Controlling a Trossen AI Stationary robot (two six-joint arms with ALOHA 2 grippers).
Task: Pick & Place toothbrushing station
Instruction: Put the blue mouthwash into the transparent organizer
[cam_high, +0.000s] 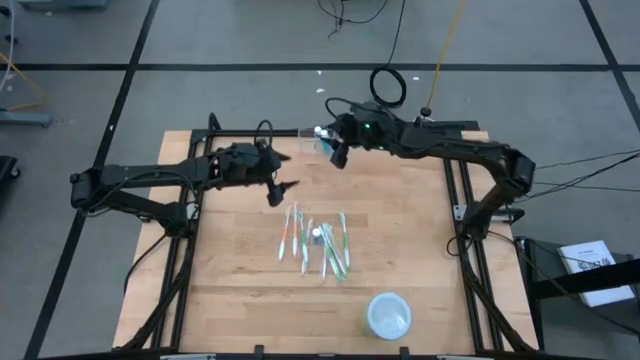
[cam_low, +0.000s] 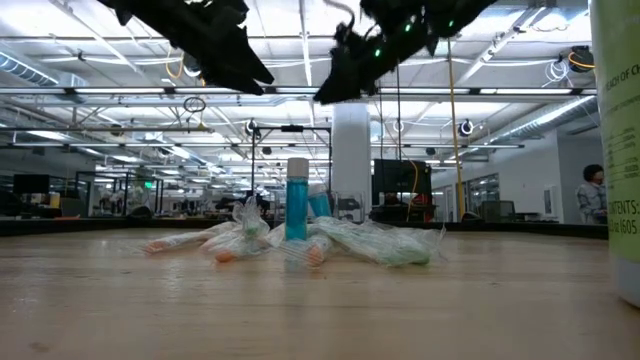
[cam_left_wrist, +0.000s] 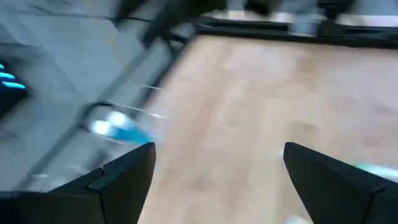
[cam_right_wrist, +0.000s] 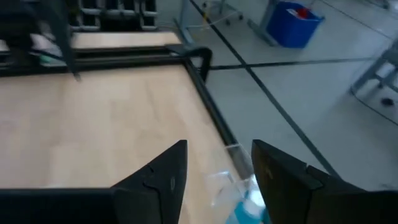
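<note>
Toothbrushing station (cam_high: 312, 136) sits at the table's far edge, apparently not yet lifted — our right gripper (cam_high: 339, 155) hovers just beside it, jaws partly apart around nothing, our left gripper (cam_high: 281, 190) waits wide open near the wrapped toothbrushes (cam_high: 320, 243) — so we judge pick and place both remain.

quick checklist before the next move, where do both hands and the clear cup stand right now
1. Clear cup at the table's far edge: ok.
2. Right hand over the far edge by the cup, fingers apart: ok.
3. Cup inside the right hand's grip: not ok; in the right wrist view it sits beyond the fingertips.
4. Left hand open and empty, raised near the toothbrush pile: ok.
5. Cup upright: ok.
6. White-lidded tub at the near edge, away from both hands: ok.
</note>
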